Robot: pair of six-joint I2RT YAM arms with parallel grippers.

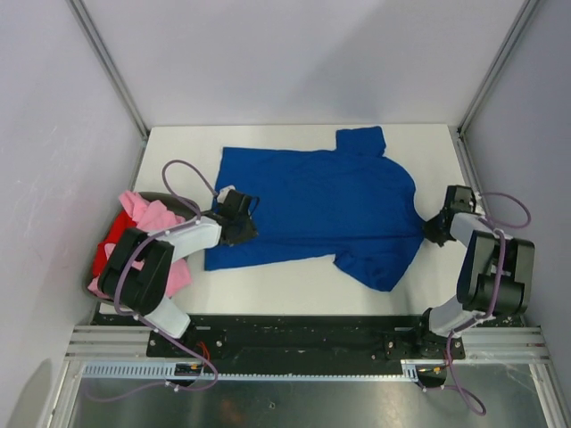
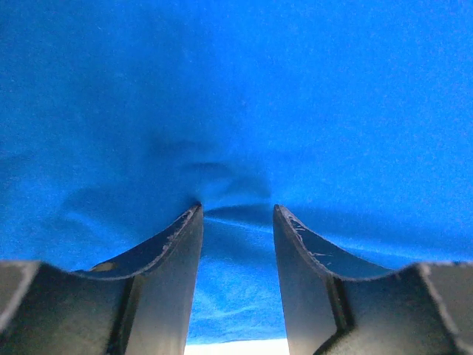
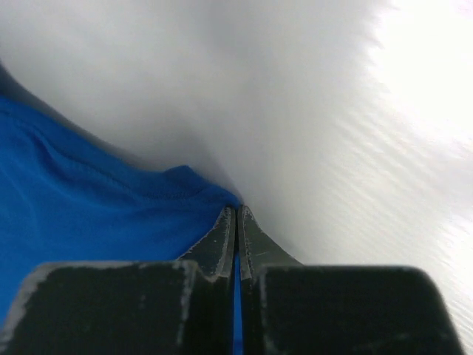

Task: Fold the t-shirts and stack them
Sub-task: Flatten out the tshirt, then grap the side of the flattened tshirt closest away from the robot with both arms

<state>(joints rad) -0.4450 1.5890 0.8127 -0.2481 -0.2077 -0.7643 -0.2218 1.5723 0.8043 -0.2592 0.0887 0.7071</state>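
A blue t-shirt [image 1: 312,201] lies spread flat across the middle of the white table [image 1: 268,290], hem toward the left and neck toward the right, one sleeve pointing to the far edge and the other to the near edge. The left claw [image 2: 236,211] stands about half open at the hem, both tips pressing down on the cloth, with a small pucker just beyond them. The right claw [image 3: 236,216] is closed tight on the shirt's right edge, a thin strip of blue cloth pinched between its tips. A pink t-shirt [image 1: 159,217] and a red t-shirt [image 1: 105,256] sit crumpled together at the table's left edge, partly under the left arm.
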